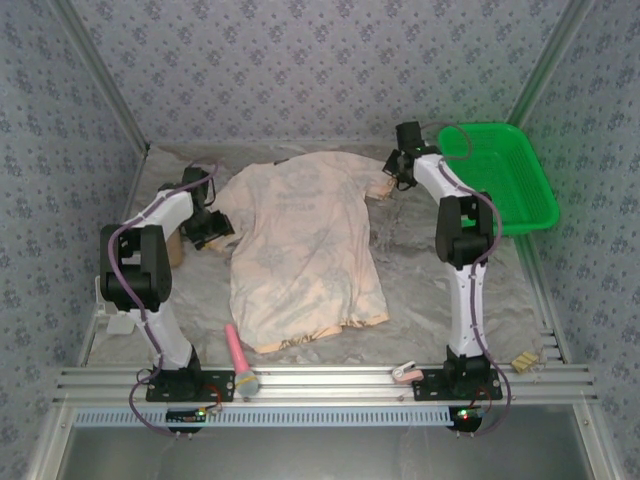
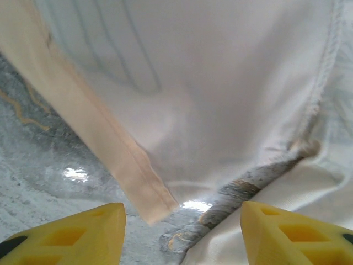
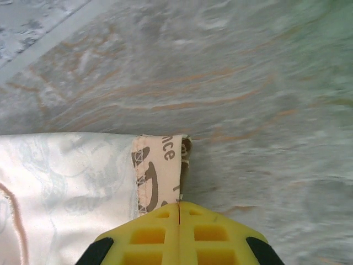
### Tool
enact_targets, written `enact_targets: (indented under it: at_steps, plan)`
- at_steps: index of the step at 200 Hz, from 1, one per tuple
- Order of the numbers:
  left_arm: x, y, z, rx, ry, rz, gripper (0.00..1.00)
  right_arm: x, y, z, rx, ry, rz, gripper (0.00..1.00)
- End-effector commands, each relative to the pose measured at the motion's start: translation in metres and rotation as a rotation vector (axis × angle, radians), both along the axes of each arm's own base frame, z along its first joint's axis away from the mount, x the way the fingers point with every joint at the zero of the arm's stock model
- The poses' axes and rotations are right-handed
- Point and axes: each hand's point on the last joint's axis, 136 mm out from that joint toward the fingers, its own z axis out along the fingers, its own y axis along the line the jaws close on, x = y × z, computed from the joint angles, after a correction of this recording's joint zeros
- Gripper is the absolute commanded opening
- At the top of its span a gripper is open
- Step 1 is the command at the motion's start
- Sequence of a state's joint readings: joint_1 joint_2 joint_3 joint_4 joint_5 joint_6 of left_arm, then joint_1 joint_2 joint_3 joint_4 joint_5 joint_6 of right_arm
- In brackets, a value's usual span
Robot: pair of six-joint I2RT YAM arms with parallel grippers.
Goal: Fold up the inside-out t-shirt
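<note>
We see a pale peach t-shirt point(image 1: 300, 250) with faint grey print, a bright green basket point(image 1: 500, 175), grey marbled tabletop point(image 1: 415, 275), blue-flowered walls point(image 1: 300, 60).

Back wall point(image 1: 300, 60) and both side walls: same covering, pale blue-grey with a small repeating floral print. Bare metal posts point(image 1: 100, 75) run up the corners where the walls meet, slanting outward in the overhead view. Desk point(image 1: 440, 270) covered in a glossy sheet, marbled grey-white with thin orange veins, slightly wrinkled. Light soft and even, seemingly from above — small bright glints point(image 2: 76, 174) on the sheet in the left wrist view. Near edge: a band of ribbed aluminium rails point(image 1: 330, 378) — below them a plain grey surface, too indistinct to identify.
</note>
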State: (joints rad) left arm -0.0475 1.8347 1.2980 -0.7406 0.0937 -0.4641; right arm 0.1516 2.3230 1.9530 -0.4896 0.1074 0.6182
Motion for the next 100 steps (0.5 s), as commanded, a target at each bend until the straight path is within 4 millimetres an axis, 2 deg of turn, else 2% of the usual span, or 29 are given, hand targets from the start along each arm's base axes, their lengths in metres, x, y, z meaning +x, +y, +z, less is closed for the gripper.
enact_targets:
  at_steps: [1, 22, 42, 52, 72, 100]
  plan:
    - [0.011, -0.006, 0.007, -0.036, -0.021, -0.047, 0.57, -0.017, -0.044, 0.014, -0.126, 0.01, -0.041, 0.0]
    - [0.022, -0.006, 0.001, -0.026, -0.013, -0.062, 0.57, -0.029, -0.065, 0.015, -0.161, 0.026, -0.055, 0.0]
    - [0.033, -0.009, -0.002, -0.035, -0.026, -0.069, 0.57, -0.036, -0.072, 0.015, -0.206, 0.041, -0.04, 0.0]
    - [0.039, -0.008, -0.002, -0.03, -0.037, -0.069, 0.57, -0.041, -0.076, 0.022, -0.285, 0.052, -0.039, 0.0]
    - [0.05, -0.004, 0.0, -0.002, -0.048, -0.062, 0.57, -0.052, -0.082, 0.05, -0.474, 0.041, -0.062, 0.0]
    - [0.064, 0.01, -0.001, 0.079, -0.029, -0.036, 0.57, -0.056, -0.072, 0.064, -0.504, 0.028, -0.039, 0.0]
